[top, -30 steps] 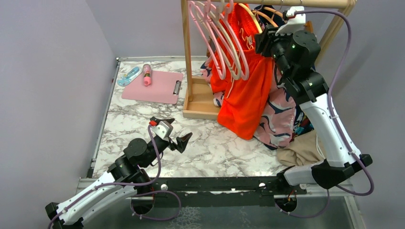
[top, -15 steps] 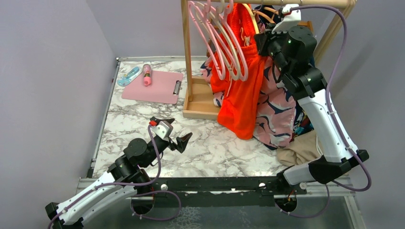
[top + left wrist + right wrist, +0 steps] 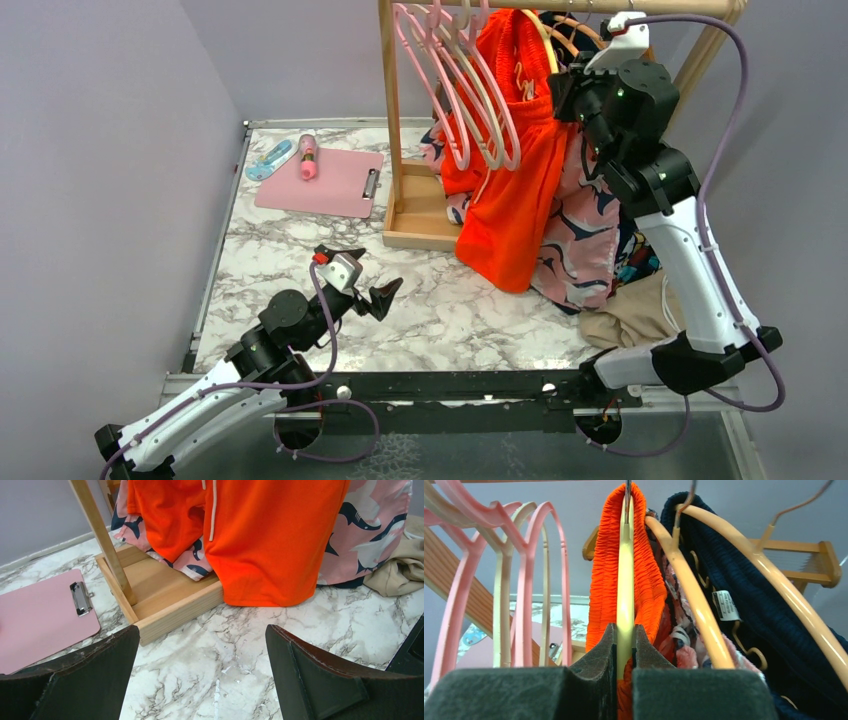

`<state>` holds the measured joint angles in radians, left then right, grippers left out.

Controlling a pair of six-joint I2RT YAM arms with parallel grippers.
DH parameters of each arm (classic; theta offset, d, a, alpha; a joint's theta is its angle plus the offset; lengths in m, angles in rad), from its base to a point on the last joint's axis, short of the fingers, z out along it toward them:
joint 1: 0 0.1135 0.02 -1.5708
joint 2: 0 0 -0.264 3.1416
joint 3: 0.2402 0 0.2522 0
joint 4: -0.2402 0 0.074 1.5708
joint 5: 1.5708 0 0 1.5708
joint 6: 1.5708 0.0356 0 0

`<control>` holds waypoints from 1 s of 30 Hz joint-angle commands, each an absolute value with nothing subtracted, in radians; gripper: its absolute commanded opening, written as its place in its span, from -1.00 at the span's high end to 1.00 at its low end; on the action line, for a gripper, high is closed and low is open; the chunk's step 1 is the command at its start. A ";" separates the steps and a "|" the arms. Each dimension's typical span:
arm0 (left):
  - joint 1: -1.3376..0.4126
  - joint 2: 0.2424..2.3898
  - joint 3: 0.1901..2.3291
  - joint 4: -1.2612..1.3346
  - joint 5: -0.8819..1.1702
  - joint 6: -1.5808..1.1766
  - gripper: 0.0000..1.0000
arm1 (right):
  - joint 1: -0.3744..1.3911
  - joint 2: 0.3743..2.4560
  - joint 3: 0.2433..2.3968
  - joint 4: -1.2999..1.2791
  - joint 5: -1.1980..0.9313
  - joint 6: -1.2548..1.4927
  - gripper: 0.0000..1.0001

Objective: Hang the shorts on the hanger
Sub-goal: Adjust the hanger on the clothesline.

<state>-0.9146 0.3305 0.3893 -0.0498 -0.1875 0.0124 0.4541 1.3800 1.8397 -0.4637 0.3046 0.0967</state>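
Between fingers of right gripper (image 3: pixel 625 632): pale-yellow hanger (image 3: pixel 625 580), pinched. Astride it hung orange shorts (image 3: pixel 600 590), bunched just above fingertips (image 3: pixel 599 650). Idle left gripper (image 3: pixel 202 645) sat spread. Seemed best: firm pinch, slow travel, or shorts slip.

White arms (image 3: pixel 690 270), black joints (image 3: pixel 640 100), purple cables (image 3: pixel 738 40), dark hands (image 3: pixel 368 270) (image 3: pixel 625 630)

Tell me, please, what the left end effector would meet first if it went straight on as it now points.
Probably the hem of the shorts, beside the wooden rack base; depth is unclear, so the marble table could come first.
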 commanded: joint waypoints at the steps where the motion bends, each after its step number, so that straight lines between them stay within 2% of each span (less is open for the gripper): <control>1: -0.913 0.336 0.387 -0.029 -0.169 0.018 -0.98 | 0.449 1.319 1.818 -0.446 0.417 0.069 0.98; 30: -0.913 0.330 0.387 -0.025 -0.140 0.011 -0.98 | 0.413 1.235 1.667 -0.510 0.755 0.038 0.98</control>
